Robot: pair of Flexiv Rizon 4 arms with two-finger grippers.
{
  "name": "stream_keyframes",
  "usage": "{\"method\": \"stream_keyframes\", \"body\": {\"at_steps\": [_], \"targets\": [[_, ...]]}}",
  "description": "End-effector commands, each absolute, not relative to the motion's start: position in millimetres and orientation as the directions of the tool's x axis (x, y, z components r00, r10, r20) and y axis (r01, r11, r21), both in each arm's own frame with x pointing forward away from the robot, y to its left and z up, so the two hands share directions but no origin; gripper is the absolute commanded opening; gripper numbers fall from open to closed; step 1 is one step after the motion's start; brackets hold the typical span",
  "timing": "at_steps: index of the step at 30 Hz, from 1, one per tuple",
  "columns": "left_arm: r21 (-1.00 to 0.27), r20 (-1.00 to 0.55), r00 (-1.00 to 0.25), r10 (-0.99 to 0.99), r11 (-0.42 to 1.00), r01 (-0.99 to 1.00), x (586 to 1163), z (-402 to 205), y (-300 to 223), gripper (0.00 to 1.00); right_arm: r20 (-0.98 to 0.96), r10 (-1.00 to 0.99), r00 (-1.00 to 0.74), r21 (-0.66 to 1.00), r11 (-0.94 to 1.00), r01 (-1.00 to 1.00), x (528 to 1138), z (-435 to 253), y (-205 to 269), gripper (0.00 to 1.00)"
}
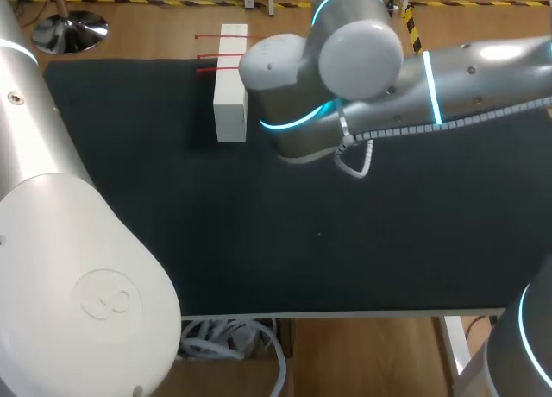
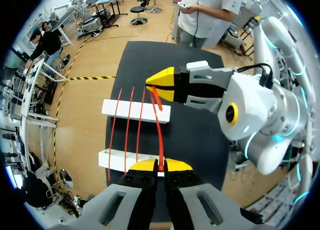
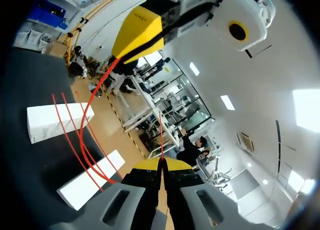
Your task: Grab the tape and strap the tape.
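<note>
In the left wrist view a thin red tape strand [image 2: 161, 135] runs from my left gripper [image 2: 160, 166], which is shut on its near end, up to my right gripper [image 2: 161, 85], shut on the far end. It hangs above two parallel white blocks [image 2: 136, 111] [image 2: 127, 160] on the black table. Three more red strands [image 2: 128, 125] lie across both blocks. From the right wrist the same strand [image 3: 87, 115] curves between my right gripper [image 3: 161, 163] and the left gripper's yellow fingertips [image 3: 140, 32]. The head view shows one white block [image 1: 230, 95]; neither gripper shows there.
My right arm [image 1: 388, 78] reaches across the back of the black table [image 1: 345, 233] and covers the area right of the white block. My left arm [image 1: 69, 267] fills the near left corner. Red strand ends [image 1: 211, 53] stick out left of the block.
</note>
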State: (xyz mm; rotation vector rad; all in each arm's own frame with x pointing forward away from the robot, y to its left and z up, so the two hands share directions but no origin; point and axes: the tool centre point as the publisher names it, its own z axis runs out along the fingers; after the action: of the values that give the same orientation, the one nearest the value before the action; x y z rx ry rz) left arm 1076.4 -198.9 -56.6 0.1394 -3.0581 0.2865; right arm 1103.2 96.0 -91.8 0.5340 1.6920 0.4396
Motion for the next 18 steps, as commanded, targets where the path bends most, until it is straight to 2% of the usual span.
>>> {"method": "stream_keyframes", "body": {"at_steps": [1,18], "targets": [[-0.179,0.076,-0.994,-0.084,0.979,-0.096,1076.5,-55.9,-199.0,0.00,-0.810,0.565,-0.158,0.553,0.825,0.116,1102.6,-86.9,105.6,0.00],[-0.179,0.076,-0.994,-0.084,0.979,-0.096,1076.5,-55.9,-199.0,0.00,-0.788,0.599,-0.145,0.579,0.800,0.155,1097.6,-75.5,126.7,0.00]]}}
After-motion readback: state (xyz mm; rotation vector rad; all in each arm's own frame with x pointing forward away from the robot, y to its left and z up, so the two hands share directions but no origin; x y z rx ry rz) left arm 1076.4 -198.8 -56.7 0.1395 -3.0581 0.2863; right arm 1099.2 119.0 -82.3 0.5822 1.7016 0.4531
